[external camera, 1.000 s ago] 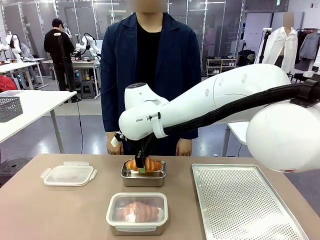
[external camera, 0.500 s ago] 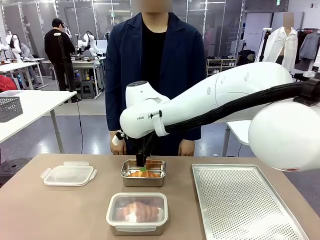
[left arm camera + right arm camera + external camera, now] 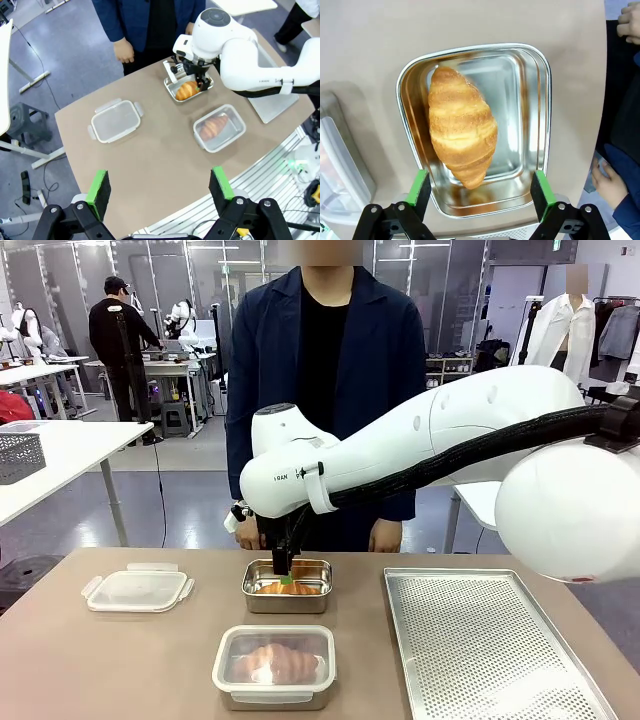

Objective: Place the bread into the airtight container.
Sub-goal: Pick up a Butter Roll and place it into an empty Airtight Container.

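While right end effector (image 3: 479, 192) gapes | golden ridged croissant (image 3: 461, 131) lies in steel container (image 3: 542, 105)

Your right gripper (image 3: 479, 192) hangs with its jaws spread wide directly above the open steel container (image 3: 287, 586), so the way down into it is blocked by that arm. The croissant (image 3: 461, 132) fills the container's near half; bare metal lies beyond it. Just near of it stands the lidded container (image 3: 274, 666). The loose lid (image 3: 137, 591) sits well to the left, with bare table between. The perforated tray (image 3: 485, 640) takes the right side. The person's hands (image 3: 385, 535) hang at the far edge.
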